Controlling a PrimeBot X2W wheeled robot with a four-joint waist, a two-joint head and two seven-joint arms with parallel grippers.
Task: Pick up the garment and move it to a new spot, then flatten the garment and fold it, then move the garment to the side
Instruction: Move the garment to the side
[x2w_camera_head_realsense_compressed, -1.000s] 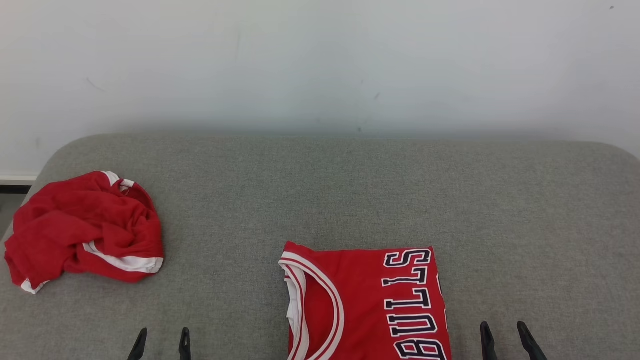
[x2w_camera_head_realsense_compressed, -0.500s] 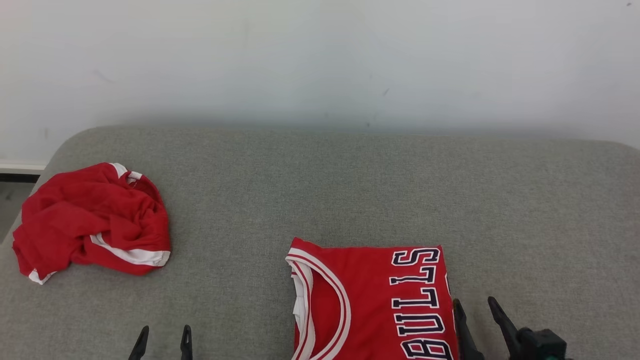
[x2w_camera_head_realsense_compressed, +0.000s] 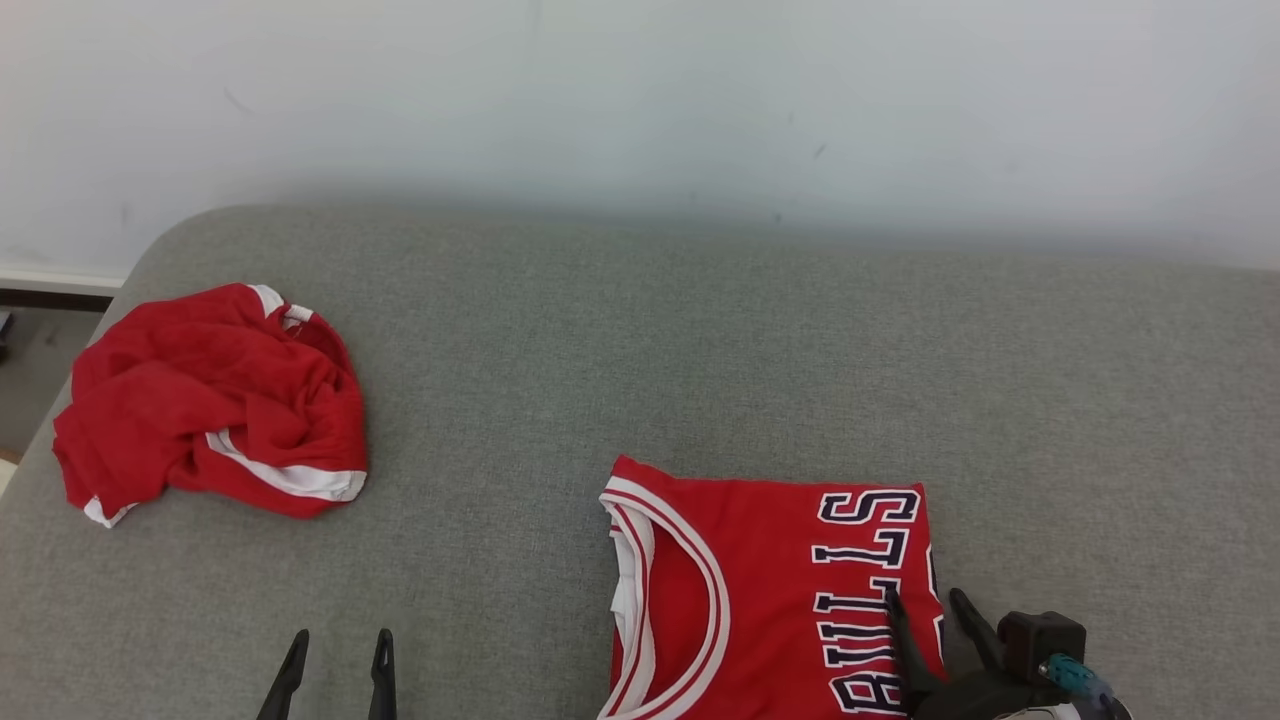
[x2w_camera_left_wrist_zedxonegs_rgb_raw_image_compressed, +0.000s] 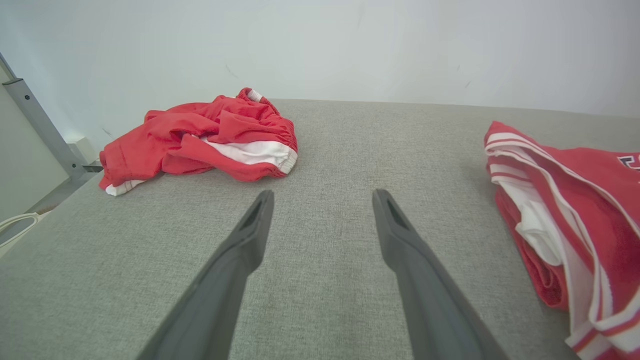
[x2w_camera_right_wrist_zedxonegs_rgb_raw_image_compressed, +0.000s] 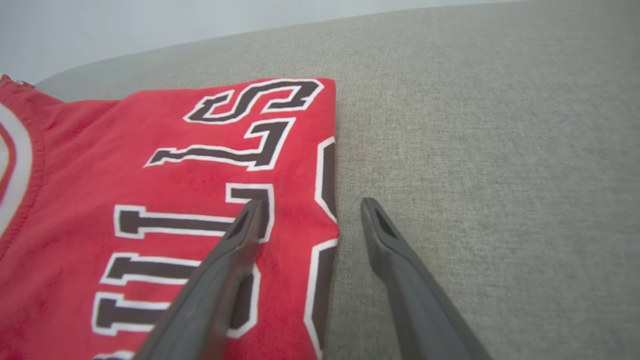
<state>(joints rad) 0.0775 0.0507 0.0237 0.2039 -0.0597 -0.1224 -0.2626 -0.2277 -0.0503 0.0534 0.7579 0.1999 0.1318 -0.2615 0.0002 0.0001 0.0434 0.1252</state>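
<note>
Right end effector (x2w_camera_head_realsense_compressed: 922, 598) has advanced, spread open, straddling the edge of the jersey (x2w_camera_head_realsense_compressed: 760, 580).

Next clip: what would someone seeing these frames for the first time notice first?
The folded red jersey with dark BULLS lettering lies near the front of the grey cushion, and the open right gripper stands astride its right edge. A crumpled red garment with white trim sits far to the left, apart from the open left gripper.
</note>
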